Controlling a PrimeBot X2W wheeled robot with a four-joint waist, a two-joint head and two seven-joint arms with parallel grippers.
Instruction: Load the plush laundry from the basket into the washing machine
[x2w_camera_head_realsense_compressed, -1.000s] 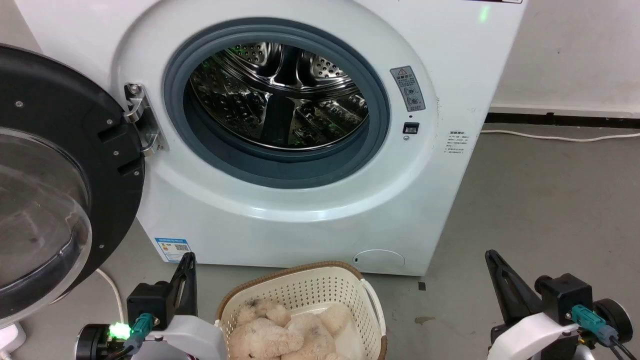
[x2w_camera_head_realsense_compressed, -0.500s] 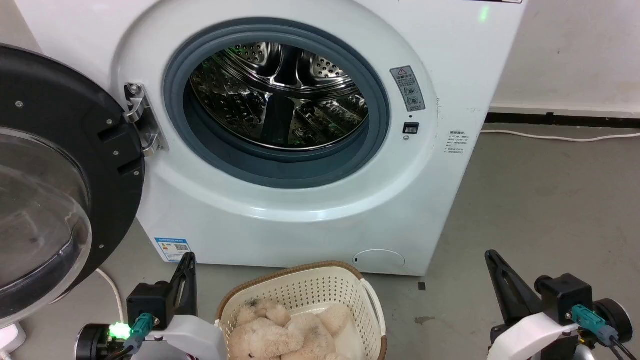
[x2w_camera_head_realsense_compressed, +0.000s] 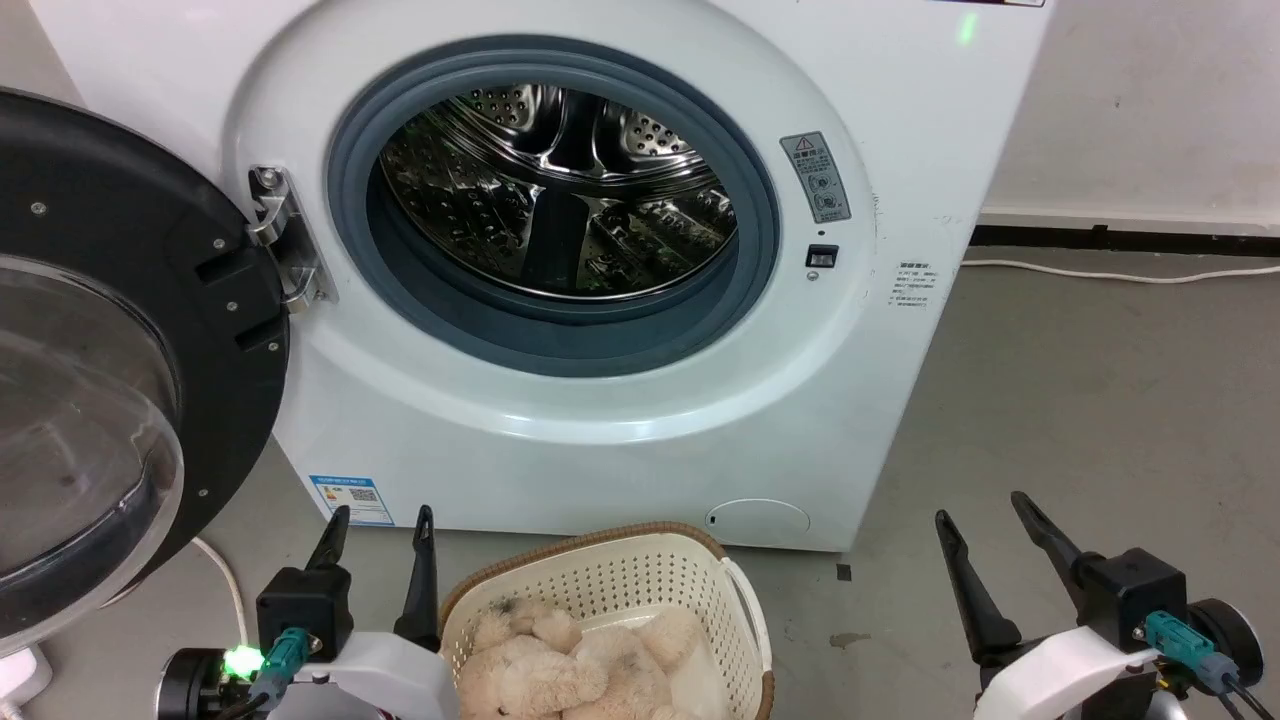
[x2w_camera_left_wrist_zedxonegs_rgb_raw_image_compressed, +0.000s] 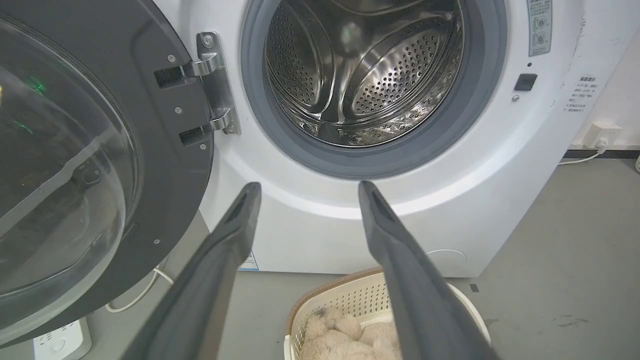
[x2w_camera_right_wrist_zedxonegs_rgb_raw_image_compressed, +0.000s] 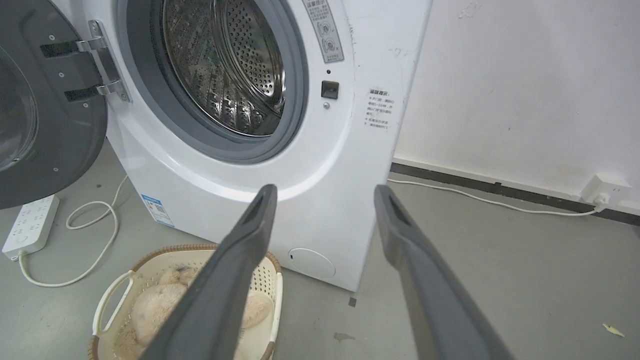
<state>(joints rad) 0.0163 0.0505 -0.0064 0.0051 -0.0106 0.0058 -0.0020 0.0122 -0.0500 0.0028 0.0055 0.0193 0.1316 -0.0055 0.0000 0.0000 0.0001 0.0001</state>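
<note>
Fluffy cream bear (x2w_camera_head_realsense_compressed: 570, 670) in oval perforated basket (x2w_camera_head_realsense_compressed: 600, 540), just beside left gripper (x2w_camera_head_realsense_compressed: 382, 520); right gripper (x2w_camera_head_realsense_compressed: 980, 510) farther. Both spread wide, empty.

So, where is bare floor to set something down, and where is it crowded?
Bare floor lies right of the washing machine, up to the wall cable. Left, under the open door, a power strip and cord crowd it.

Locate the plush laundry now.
Head view, bottom centre: the plush laundry lies in the basket, before the washing machine, between left gripper and right gripper.
</note>
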